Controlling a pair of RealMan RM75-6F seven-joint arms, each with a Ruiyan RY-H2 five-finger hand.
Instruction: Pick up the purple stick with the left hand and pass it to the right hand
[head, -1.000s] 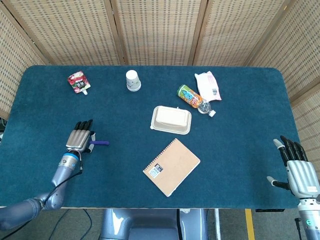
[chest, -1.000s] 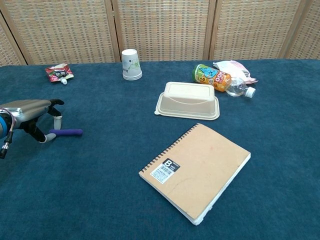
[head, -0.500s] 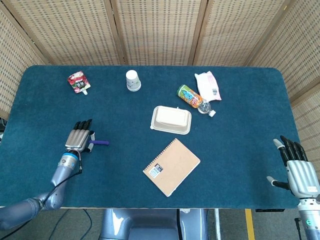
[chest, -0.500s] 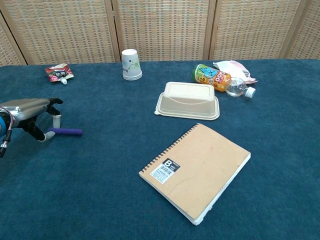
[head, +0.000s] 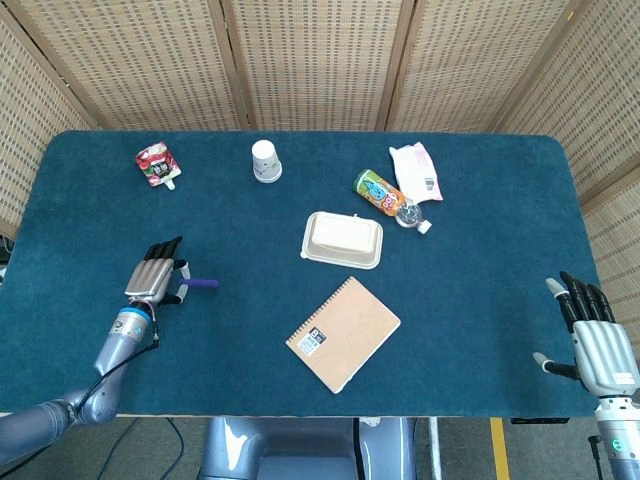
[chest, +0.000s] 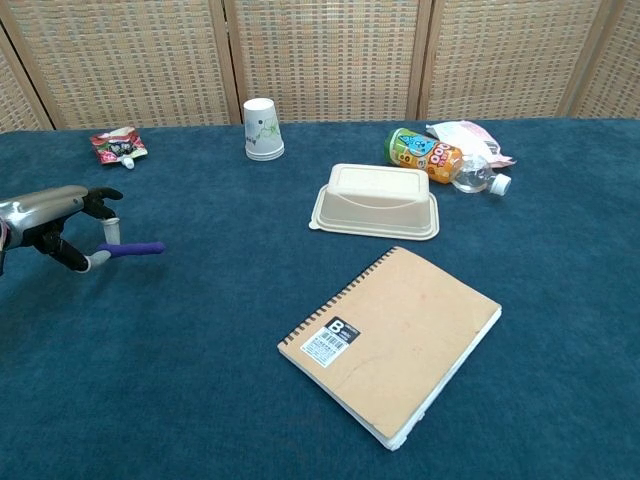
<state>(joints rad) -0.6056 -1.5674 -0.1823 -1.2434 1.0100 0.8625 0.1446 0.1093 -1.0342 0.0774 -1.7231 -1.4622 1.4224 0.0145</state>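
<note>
The purple stick (head: 201, 284) (chest: 136, 249) is a short thin rod at the table's left side. My left hand (head: 153, 279) (chest: 57, 217) pinches its left end between thumb and fingertip, and the free end points right. In the chest view the stick hangs just above the blue cloth, slightly tilted. My right hand (head: 597, 341) is far off at the table's right front edge, fingers spread and holding nothing; only the head view shows it.
A tan spiral notebook (head: 343, 334) (chest: 390, 340) lies in the middle front. Behind it sits a beige lidded food box (head: 342, 240) (chest: 375, 200). At the back are a paper cup (head: 265, 161), a bottle (head: 388, 197), a white packet (head: 416, 170) and a red pouch (head: 157, 165).
My left hand has closed on the stick's left end and risen a little. The stick has come up off the cloth. The right hand has not moved.
</note>
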